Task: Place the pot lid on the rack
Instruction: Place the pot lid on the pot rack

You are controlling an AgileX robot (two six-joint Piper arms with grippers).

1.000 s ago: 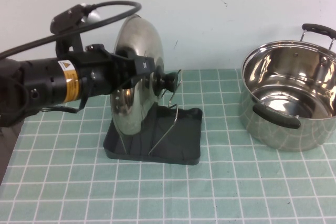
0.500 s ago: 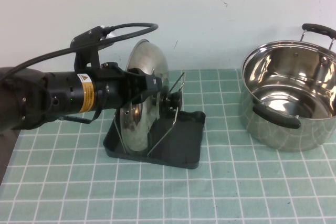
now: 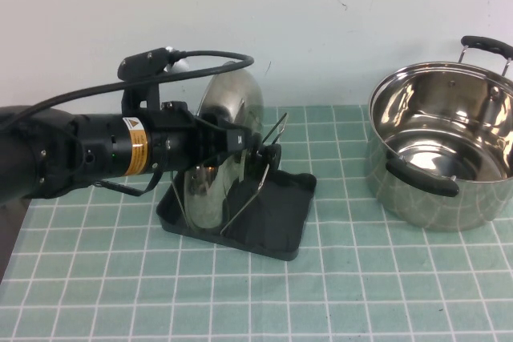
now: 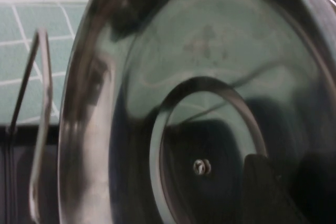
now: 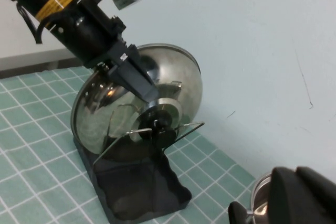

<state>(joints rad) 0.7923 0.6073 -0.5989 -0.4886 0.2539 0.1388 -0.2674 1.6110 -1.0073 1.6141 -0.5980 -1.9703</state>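
Observation:
The pot lid [image 3: 232, 102] stands on edge in the rack [image 3: 276, 218], between its upright wire holders [image 3: 268, 170]. Its black knob [image 3: 271, 154] faces the pot. My left gripper [image 3: 239, 140] reaches in from the left and is shut on the lid. One finger [image 5: 137, 80] lies across the domed face near the knob [image 5: 160, 129]. The other finger [image 4: 268, 187] is against the lid's shiny underside [image 4: 210, 66]. My right gripper [image 5: 296, 174] is out of the high view; its dark fingers sit together above the pot's rim [image 5: 260, 200], holding nothing.
The deep steel pot [image 3: 441, 150] with black side handles stands at the right of the green gridded mat [image 3: 361, 294]. A white wall is close behind the rack and pot. The left arm's black cable [image 3: 200, 58] loops over the lid.
My left gripper has carried the lid down and to the right, seating it lower between the wires. The rack has turned a little. The pot has not moved.

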